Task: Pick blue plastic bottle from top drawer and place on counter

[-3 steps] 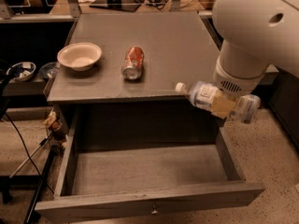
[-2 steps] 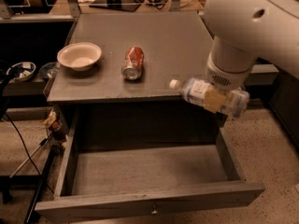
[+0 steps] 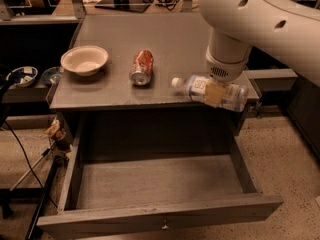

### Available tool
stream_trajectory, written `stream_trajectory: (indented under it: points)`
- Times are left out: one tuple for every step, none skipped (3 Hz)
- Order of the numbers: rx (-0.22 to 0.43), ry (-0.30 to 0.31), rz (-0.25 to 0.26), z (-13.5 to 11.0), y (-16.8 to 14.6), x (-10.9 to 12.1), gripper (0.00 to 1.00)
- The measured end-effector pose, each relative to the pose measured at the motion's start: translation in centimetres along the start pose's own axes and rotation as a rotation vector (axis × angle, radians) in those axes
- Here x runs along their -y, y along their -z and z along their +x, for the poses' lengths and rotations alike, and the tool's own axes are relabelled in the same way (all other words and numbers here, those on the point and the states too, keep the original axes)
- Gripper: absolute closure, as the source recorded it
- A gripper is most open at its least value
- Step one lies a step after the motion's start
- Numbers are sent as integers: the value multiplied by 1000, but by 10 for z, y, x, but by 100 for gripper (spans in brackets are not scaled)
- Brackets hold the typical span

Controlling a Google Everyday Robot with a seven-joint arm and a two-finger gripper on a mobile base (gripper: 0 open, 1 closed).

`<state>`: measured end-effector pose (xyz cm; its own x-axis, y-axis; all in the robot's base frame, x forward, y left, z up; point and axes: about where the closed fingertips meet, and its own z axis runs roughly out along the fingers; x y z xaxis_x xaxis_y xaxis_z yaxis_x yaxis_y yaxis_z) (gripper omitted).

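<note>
Clamping a bottle (image 3: 194, 86) around its middle, the claw (image 3: 216, 94) hangs from the white arm (image 3: 250, 14) over the front right edge of the grey surface (image 3: 170, 39). The bottle lies sideways in the grasp, white cap pointing left; whether it touches the surface I cannot tell. Left of the cap a red can (image 3: 141, 67) lies on its side, and further left stands a pale bowl (image 3: 84, 59). Below, the drawer (image 3: 150, 219) is pulled wide open, with a small knob (image 3: 163, 227) in its front panel.
</note>
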<state>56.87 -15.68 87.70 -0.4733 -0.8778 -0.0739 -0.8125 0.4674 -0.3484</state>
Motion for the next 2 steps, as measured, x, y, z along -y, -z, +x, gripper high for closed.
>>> stream_trajectory:
  points:
    - [1, -42, 50, 7, 24, 46, 100]
    - [10, -44, 49, 6, 23, 47, 100]
